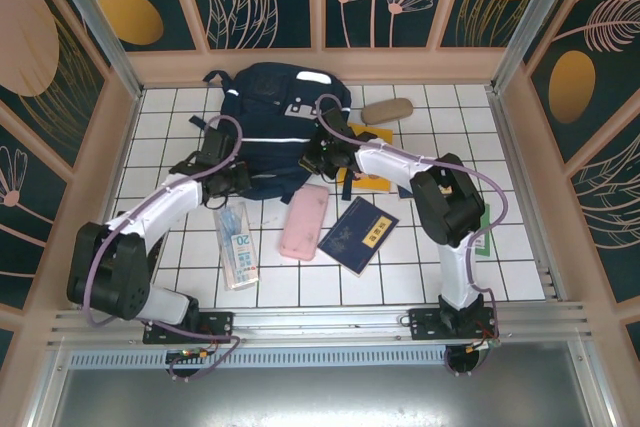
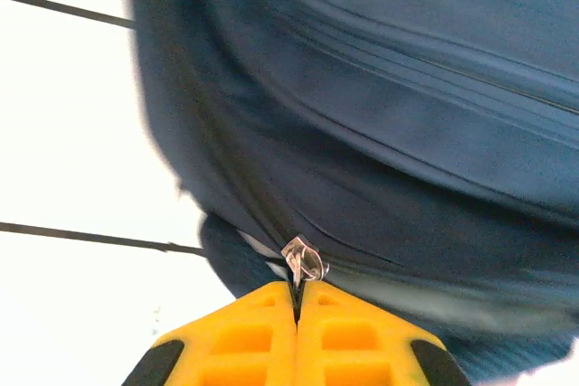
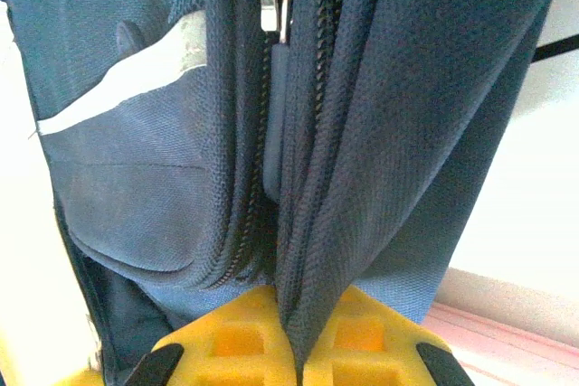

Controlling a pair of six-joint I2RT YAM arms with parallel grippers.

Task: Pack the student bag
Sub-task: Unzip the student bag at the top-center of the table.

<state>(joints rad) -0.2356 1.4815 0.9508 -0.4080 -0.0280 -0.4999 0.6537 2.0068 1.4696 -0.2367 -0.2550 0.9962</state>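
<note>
The student bag (image 1: pixel 275 112), a large navy backpack with pale reflective patches, lies at the back middle of the tiled table. My left gripper (image 1: pixel 236 183) sits at its near left edge. In the left wrist view the yellow jaws (image 2: pixel 297 288) are shut on a small metal zipper pull (image 2: pixel 305 261) at the bag's seam (image 2: pixel 380 178). My right gripper (image 1: pixel 318 158) is at the bag's near right side. In the right wrist view it (image 3: pixel 295 314) is shut on a fold of bag fabric (image 3: pixel 362 160) beside the zipper teeth, with a metal slider (image 3: pixel 275 2) further up.
On the tiles in front of the bag lie a pink pencil case (image 1: pixel 303 220), a dark-blue booklet (image 1: pixel 358 235) and a clear packet marked 20 (image 1: pixel 237 245). A tan case (image 1: pixel 387 110) lies at the back right. A yellow book (image 1: pixel 366 175) lies under the right arm.
</note>
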